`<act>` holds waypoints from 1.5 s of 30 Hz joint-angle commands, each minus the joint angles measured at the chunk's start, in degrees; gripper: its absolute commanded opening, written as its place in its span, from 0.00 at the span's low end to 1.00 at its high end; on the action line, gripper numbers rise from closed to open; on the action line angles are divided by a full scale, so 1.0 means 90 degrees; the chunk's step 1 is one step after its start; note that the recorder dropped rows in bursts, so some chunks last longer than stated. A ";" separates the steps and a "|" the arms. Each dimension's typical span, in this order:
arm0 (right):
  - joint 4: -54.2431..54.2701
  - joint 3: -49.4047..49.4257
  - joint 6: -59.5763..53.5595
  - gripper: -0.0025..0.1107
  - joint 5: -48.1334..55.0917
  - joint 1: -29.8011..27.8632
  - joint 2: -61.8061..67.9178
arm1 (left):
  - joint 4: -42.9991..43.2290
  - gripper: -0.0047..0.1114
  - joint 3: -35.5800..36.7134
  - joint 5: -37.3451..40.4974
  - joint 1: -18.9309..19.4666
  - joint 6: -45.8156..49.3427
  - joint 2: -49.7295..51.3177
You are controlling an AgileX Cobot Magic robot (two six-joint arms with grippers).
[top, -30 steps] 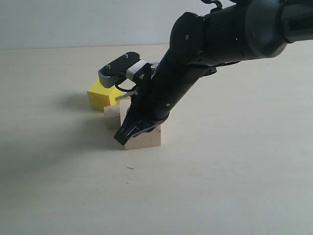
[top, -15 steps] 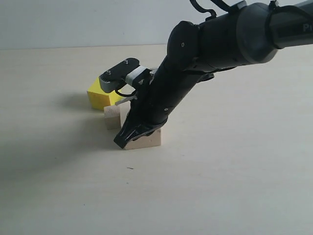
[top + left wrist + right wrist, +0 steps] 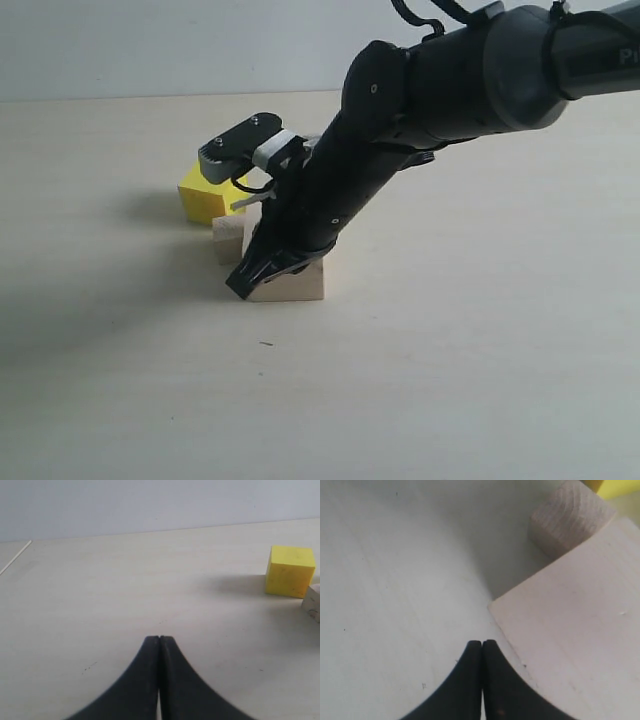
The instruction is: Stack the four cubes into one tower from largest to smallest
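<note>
1. Large pale wood cube [image 3: 300,282]: sits on the pale tabletop [image 3: 450,380] with nothing on it, so the tower is not begun.
2. Smaller pale wood cube [image 3: 227,238]: just beside the large one. The bright yellow cube [image 3: 203,196] is behind it. The tiniest cube is not in view.
3. Right gripper [image 3: 481,643]: jaws pressed together and empty, tips low beside the large cube's corner. This is probably for nudging, not grasping.
4. Left gripper [image 3: 159,639]: closed and empty over bare table, probably parked clear.
5. Writing: none legible.
</note>
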 commanded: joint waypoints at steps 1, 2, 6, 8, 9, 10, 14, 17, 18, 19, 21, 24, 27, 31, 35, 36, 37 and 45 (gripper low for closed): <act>-0.0002 -0.0051 -0.0056 0.02 0.0204 0.0012 -0.0104 | -0.0028 0.04 0.0013 -0.0006 -0.0041 -0.0022 -0.0038; -0.0002 -0.0051 -0.0056 0.02 0.0204 0.0012 -0.0155 | -0.0028 0.04 0.0013 -0.0006 -0.0041 -0.0022 -0.0038; -0.0012 -0.0051 -0.0056 0.02 0.0159 0.0012 -0.0619 | -0.0028 0.04 0.0013 -0.0006 -0.0041 -0.0022 -0.0038; -0.0092 -0.0051 -0.0056 0.02 0.0061 0.0012 -0.0937 | -0.0028 0.04 0.0013 -0.0006 -0.0041 -0.0022 -0.0038; -0.0190 -0.0051 -0.0056 0.02 -0.0019 0.0012 -0.1116 | -0.0028 0.04 0.0013 -0.0006 -0.0041 -0.0022 -0.0038; -0.0370 -0.0051 -0.0044 0.02 -0.0132 0.0012 -0.1299 | -0.0028 0.04 0.0013 -0.0006 -0.0041 -0.0022 -0.0038; -0.1563 -0.0051 0.0818 0.02 -0.0710 -0.0048 -0.1830 | -0.0028 0.04 0.0013 -0.0006 -0.0041 -0.0022 -0.0038; -0.1999 -0.0051 0.1378 0.02 -0.1009 -0.0373 -0.2004 | -0.0028 0.04 0.0013 -0.0006 -0.0041 -0.0022 -0.0038; -0.1999 -0.0051 0.1474 0.02 -0.1076 -0.0552 -0.1998 | -0.0028 0.04 0.0013 -0.0006 -0.0041 -0.0022 -0.0038; -0.1999 -0.0051 0.1529 0.02 -0.1142 -0.0739 -0.1984 | -0.0028 0.04 0.0013 -0.0006 -0.0041 -0.0022 -0.0038; -0.1974 -0.0054 0.1615 0.02 -0.1257 -0.1087 -0.1903 | -0.0028 0.04 0.0013 -0.0006 -0.0041 -0.0022 -0.0038; -0.1941 -0.0094 0.1388 0.02 -0.1338 -0.1409 -0.1663 | -0.0028 0.04 0.0013 -0.0006 -0.0041 -0.0022 -0.0038; -0.1822 -0.0303 0.1204 0.02 -0.1339 -0.1508 -0.1205 | -0.0028 0.04 0.0013 -0.0006 -0.0041 -0.0022 -0.0038; -0.1261 -0.0888 0.0695 0.02 -0.1469 -0.1508 -0.0408 | -0.0028 0.04 0.0013 -0.0006 -0.0041 -0.0022 -0.0038; -0.0643 -0.1819 0.0173 0.02 -0.0893 -0.1508 0.0392 | -0.0028 0.04 0.0013 -0.0006 -0.0041 -0.0022 -0.0038; -0.0535 -0.2065 0.0130 0.02 -0.0765 -0.1508 0.0572 | -0.0028 0.04 0.0013 -0.0006 -0.0041 -0.0022 -0.0038; -0.0395 -0.2298 0.0063 0.02 -0.0651 -0.1508 0.0744 | -0.0028 0.04 0.0013 -0.0006 -0.0041 -0.0022 -0.0038; 0.0151 -0.3821 -0.0150 0.02 0.0412 -0.1508 0.1859 | -0.0028 0.04 0.0013 -0.0006 -0.0041 -0.0022 -0.0038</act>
